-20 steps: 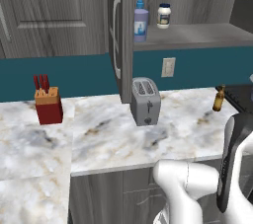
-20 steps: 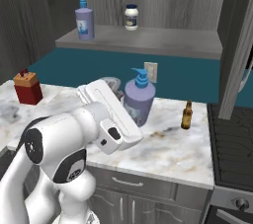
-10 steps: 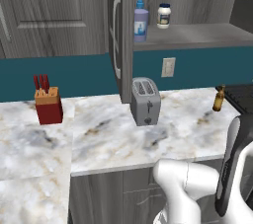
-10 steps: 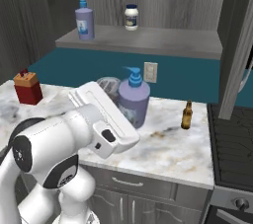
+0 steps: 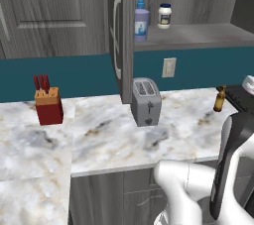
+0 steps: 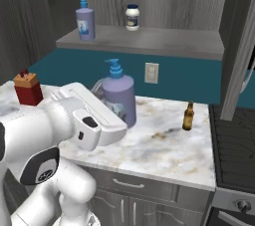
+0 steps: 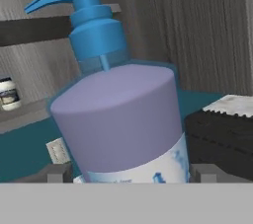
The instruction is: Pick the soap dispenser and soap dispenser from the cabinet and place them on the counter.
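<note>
- The counter (image 5: 114, 140) is white-and-grey marbled stone with a thick pale edge.
- The cabinet (image 5: 59, 16) is grey wood-grain, with a long silver handle on its open door and a grey shelf inside.
- One soap dispenser (image 6: 119, 98) is a lavender bottle with a blue pump and a blue-white label. It is upright, long axis vertical, between the spread tips of the gripper (image 7: 131, 174), just above the counter's front part; whether they touch it I cannot tell. In the right base view its spout points left.
- The other soap dispenser (image 6: 85, 19) stands upright on the cabinet shelf, left of a small white jar (image 6: 132, 17), spout pointing left in that view.
</note>
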